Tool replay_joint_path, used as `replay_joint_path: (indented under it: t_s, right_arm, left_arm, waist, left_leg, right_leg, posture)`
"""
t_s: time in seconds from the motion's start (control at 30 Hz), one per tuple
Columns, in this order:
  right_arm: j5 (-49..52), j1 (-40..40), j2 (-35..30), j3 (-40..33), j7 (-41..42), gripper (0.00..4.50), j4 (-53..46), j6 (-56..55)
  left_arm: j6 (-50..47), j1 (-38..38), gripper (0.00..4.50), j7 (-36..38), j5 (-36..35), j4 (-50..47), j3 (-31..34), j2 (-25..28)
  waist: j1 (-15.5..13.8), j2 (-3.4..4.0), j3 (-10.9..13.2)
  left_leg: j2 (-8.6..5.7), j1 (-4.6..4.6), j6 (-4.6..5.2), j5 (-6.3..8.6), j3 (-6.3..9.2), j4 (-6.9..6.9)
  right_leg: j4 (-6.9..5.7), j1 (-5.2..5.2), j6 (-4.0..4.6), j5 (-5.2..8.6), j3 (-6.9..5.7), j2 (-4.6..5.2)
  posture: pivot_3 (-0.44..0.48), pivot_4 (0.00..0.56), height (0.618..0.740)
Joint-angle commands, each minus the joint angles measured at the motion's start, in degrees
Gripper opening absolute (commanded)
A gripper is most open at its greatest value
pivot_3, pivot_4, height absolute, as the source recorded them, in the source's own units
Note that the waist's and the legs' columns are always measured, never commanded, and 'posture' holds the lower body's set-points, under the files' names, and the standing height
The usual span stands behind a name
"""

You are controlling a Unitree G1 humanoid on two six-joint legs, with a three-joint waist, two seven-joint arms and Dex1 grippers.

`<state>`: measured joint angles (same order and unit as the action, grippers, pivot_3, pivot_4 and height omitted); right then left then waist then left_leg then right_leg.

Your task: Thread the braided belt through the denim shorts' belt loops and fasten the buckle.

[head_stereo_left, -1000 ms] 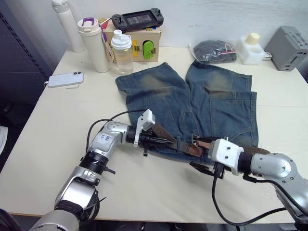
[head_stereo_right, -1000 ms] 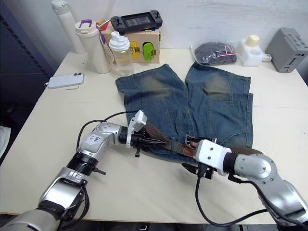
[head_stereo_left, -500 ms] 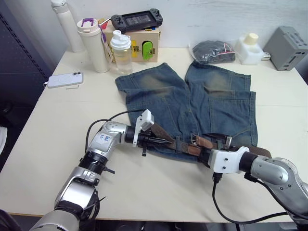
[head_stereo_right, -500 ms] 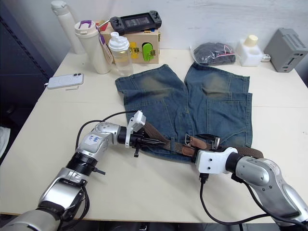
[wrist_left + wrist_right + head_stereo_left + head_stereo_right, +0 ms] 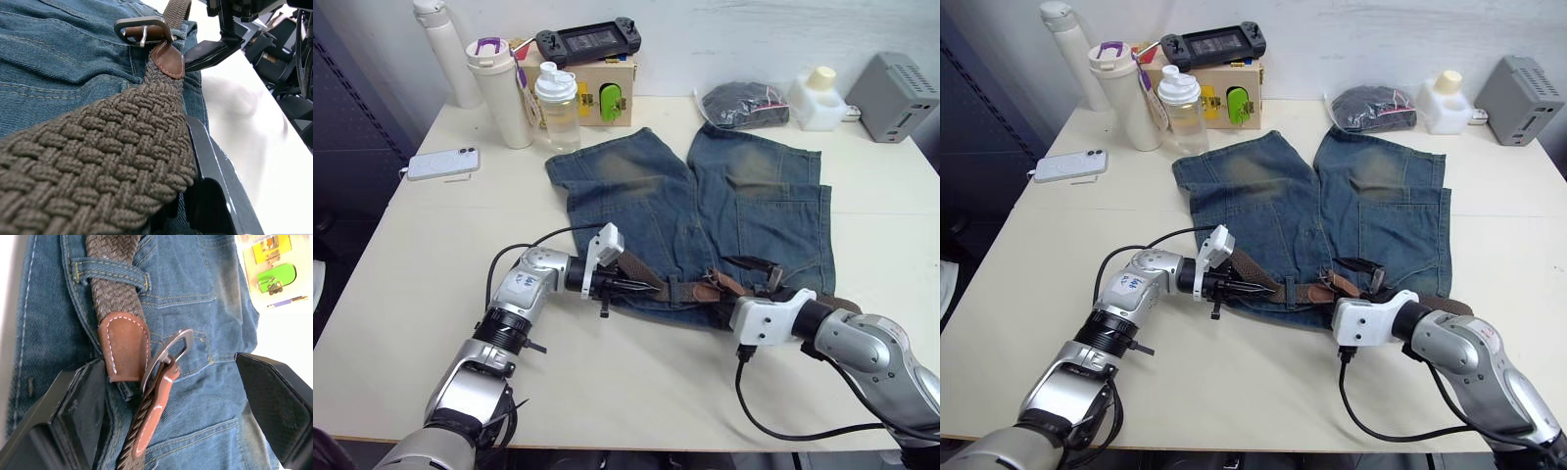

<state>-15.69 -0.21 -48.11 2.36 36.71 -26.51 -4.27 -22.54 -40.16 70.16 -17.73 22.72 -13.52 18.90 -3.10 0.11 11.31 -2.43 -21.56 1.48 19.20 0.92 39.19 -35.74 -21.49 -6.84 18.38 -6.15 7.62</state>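
The denim shorts (image 5: 705,211) lie flat in the middle of the table (image 5: 431,245), legs pointing toward the far wall and the waistband along the near side. The braided belt (image 5: 680,291) runs along that waistband. In the right wrist view it passes under one of the belt loops (image 5: 110,279), and its tan leather tip lies just past that loop.

The left gripper (image 5: 641,285) sits low on the left half of the waistband, its fingers pressed together on the belt; in its wrist view the woven strap lies right over one black finger (image 5: 210,181). Further along that strap is the buckle (image 5: 143,29), lying on the denim near the middle of the waistband, beside the tan tip.

The right gripper (image 5: 752,266) is over the waistband just right of the buckle, its fingers spread wide. In its wrist view the buckle and the tan tip lie between the two open fingers (image 5: 78,426); one finger looks to be against the tip, though I can't be sure it touches. The buckle's frame is tilted up on edge there.

Along the far edge of the table stand a white tumbler (image 5: 499,93), a clear bottle (image 5: 558,108), a wooden box (image 5: 597,88) with a game console (image 5: 587,41) on top, a bagged dark bundle (image 5: 744,103) and a grey box (image 5: 901,95). A phone (image 5: 442,162) lies near the left edge.
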Motion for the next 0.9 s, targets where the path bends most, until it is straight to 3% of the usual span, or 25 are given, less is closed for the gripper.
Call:
replay_joint_path:
  t_s: [0.03,0.27,0.3,0.37,0.5,0.63,0.9]
  right_arm:
    - [-0.8,-0.9,0.1,-1.0,-0.3,4.45,-2.0,-1.6]
    - [-1.9,-1.2,0.5,0.1,0.2,4.45,-2.4,-2.5]
    - [-2.3,-1.1,0.5,0.4,0.2,4.21,-2.2,-2.8]
    - [-3.5,-0.8,0.8,1.2,-0.2,3.68,-1.5,-3.6]
    - [-5.8,-1.3,1.5,2.6,-0.6,2.04,-0.8,-4.1]
    - [-7.9,-1.1,2.6,3.9,-1.0,0.07,0.2,-4.5]
    - [-8.6,-0.6,3.1,3.9,-0.7,0.01,0.2,-4.9]
  left_arm:
    - [0.3,-0.4,0.00,0.7,0.2,-0.4,0.0,-0.4]
    - [0.2,-0.4,0.00,0.8,0.2,-0.4,0.1,-0.5]
    - [0.2,-0.4,0.00,0.8,0.2,-0.4,0.1,-0.5]
    - [0.2,-0.4,0.00,0.7,0.2,-0.5,0.1,-0.5]
    - [0.1,-0.5,0.00,0.7,0.1,-0.4,0.2,-0.5]
    - [0.0,-0.4,0.00,0.6,0.1,-0.6,0.3,-0.4]
    - [-0.4,-0.3,0.00,0.6,-0.1,-1.0,0.6,-0.1]
  waist:
    - [0.0,0.00,0.0]
    - [0.0,0.00,0.0]
    - [0.0,0.00,0.0]
    - [0.0,0.00,0.0]
    - [0.1,0.00,0.0]
    - [0.1,0.00,0.0]
    - [0.1,0.00,0.0]
  left_leg:
    - [0.00,0.00,0.00,0.00,0.00,0.00]
    - [0.00,0.00,0.01,0.00,0.00,0.01]
    - [0.00,0.00,0.01,0.00,0.00,0.01]
    - [-0.01,0.00,0.01,0.00,0.00,0.01]
    - [-0.01,0.00,0.01,-0.01,0.00,0.02]
    - [-0.01,0.00,0.01,-0.01,0.00,0.03]
    - [-0.02,0.01,0.02,-0.01,-0.01,0.05]
  right_leg:
    - [-0.01,0.00,0.00,0.00,0.00,0.00]
    - [-0.03,0.00,0.00,0.00,0.00,0.00]
    - [-0.04,0.00,0.00,0.00,0.00,0.00]
    - [-0.04,0.00,0.00,0.00,0.00,0.00]
    - [-0.06,0.00,0.00,0.00,0.00,-0.01]
    - [-0.08,0.00,0.00,0.00,0.01,-0.01]
    - [-0.10,0.00,0.00,0.00,0.00,-0.02]
  posture:
    - [0.000,0.150,0.690]
    - [0.000,0.150,0.690]
    - [0.000,0.150,0.690]
    - [0.000,0.150,0.690]
    - [0.000,0.150,0.690]
    - [0.000,0.150,0.690]
    - [0.000,0.150,0.690]
